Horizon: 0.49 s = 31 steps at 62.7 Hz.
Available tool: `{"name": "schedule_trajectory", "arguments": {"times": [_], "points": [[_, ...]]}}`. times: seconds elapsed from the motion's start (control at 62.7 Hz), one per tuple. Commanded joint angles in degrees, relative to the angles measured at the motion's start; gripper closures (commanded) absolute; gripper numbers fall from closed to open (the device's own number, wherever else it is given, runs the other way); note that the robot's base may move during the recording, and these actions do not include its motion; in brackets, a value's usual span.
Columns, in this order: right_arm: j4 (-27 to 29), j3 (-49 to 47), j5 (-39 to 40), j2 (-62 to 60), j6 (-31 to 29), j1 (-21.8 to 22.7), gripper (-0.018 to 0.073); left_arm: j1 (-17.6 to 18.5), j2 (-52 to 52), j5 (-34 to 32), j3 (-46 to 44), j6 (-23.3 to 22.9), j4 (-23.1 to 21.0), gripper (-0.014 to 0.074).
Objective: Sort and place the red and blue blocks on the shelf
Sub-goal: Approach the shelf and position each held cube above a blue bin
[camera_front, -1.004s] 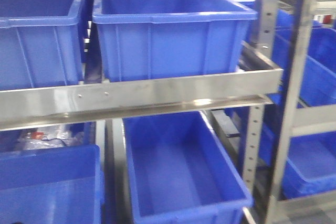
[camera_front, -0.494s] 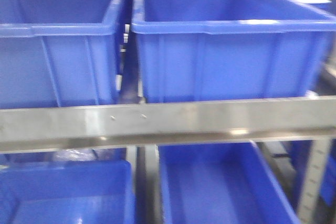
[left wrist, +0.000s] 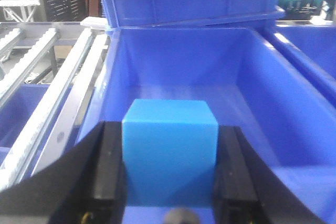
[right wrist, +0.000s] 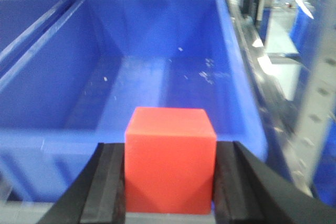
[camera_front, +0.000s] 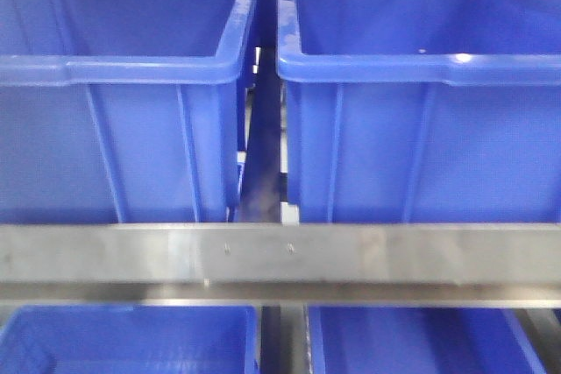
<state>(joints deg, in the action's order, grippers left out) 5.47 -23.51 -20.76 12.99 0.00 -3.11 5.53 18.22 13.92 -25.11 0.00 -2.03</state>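
Left wrist view showed the left gripper [left wrist: 169,182] pinching a small blue cube [left wrist: 169,150] over a big blue plastic bin [left wrist: 273,103]. The right gripper [right wrist: 170,182] pinched a small red cube [right wrist: 170,161] short of another bin [right wrist: 157,77]; dropped there, it might miss.

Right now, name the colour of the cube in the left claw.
Bright blue matte cube; left wrist view.

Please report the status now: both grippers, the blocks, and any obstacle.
Left gripper shut on blue block. Right gripper shut on red block. Blue bin ahead of left, second bin ahead of right; no obstacle seen.
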Motion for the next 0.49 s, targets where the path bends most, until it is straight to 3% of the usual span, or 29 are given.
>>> {"name": "schedule_trajectory", "arguments": {"times": [0.0,0.478], "points": [[0.1,-1.6,4.9,0.5,0.0,0.3,0.0503,-0.1,0.4,-4.8,-1.6,0.0,-0.1,0.0472],[0.1,-1.6,4.9,0.5,0.0,0.3,0.0503,-0.1,0.4,-4.8,-1.6,0.0,-0.1,0.0472]]}}
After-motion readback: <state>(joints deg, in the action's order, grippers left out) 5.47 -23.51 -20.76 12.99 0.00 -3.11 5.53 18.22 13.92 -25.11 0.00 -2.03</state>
